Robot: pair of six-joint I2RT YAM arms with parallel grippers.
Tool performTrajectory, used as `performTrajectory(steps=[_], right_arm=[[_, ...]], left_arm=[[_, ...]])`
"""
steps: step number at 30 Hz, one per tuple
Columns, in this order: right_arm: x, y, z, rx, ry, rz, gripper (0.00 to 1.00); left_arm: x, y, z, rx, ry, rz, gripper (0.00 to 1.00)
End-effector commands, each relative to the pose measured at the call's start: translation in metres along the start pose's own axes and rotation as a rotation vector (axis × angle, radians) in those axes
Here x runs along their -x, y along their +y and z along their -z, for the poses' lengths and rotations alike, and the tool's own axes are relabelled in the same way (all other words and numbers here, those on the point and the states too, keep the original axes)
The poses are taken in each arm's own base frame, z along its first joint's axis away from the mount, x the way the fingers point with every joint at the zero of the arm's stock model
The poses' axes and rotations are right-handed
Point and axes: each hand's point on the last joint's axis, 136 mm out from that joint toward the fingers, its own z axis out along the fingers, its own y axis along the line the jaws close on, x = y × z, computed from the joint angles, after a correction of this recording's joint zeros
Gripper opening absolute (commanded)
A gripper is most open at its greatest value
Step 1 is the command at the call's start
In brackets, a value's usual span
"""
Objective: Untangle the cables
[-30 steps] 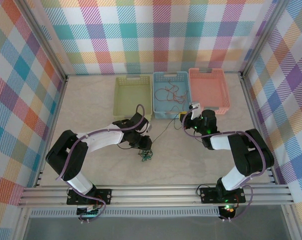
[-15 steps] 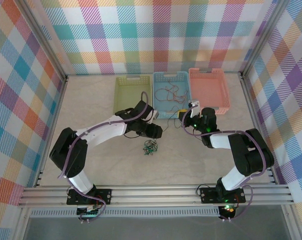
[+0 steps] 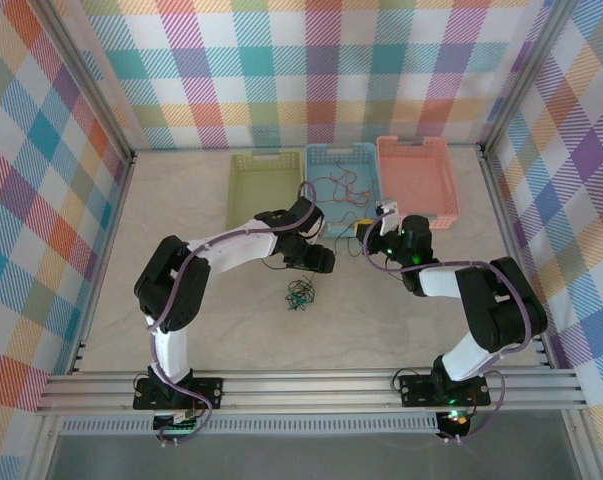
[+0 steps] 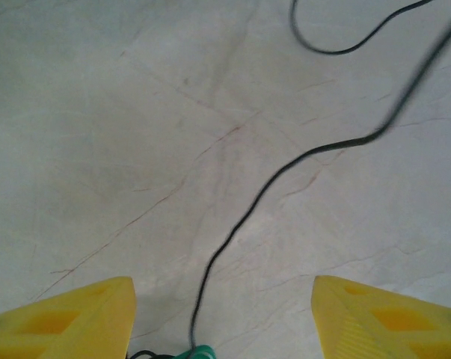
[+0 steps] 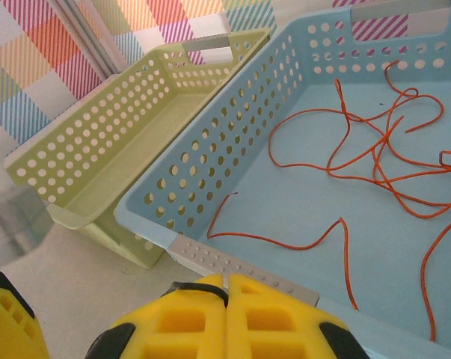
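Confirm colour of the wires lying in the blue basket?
Orange-red. The wires show best in the right wrist view, as loose strands on the floor of the blue basket.

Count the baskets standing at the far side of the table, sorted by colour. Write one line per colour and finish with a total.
Green basket: 1
Blue basket: 1
Pink basket: 1
Total: 3
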Motion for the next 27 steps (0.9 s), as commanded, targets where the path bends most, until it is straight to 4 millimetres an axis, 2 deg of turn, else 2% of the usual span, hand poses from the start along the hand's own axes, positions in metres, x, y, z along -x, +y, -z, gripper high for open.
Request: performTrajectory(steps=[1, 6, 8, 18, 24, 27], right_arm=[[0.011, 0.006, -0.003, 0.028, -0.029, 0.014, 0.00], [0.011, 0.006, -0.003, 0.028, -0.028, 0.014, 0.00], [0.011, 0.006, -0.003, 0.028, -0.029, 0.014, 0.00], [0.012, 0.006, -0.002, 0.025, -0.034, 0.017, 0.00], [0.016, 0.003, 0.001, -0.003, -0.052, 0.029, 0.00], [0.017, 0.001, 0.003, -0.020, -0.061, 0.035, 0.00]], left_arm=[[-0.012, 0.005, -0.007, 0.048, 0.056, 0.024, 0.63], [-0.023, 0.007, -0.021, 0.062, 0.106, 0.028, 0.60], [-0.025, 0.006, -0.023, 0.073, 0.119, 0.022, 0.55], [-0.032, 0.007, -0.024, 0.086, 0.149, 0.023, 0.34], [-0.047, 0.011, -0.022, 0.098, 0.193, 0.014, 0.25], [-0.057, 0.014, -0.019, 0.101, 0.211, 0.007, 0.24]])
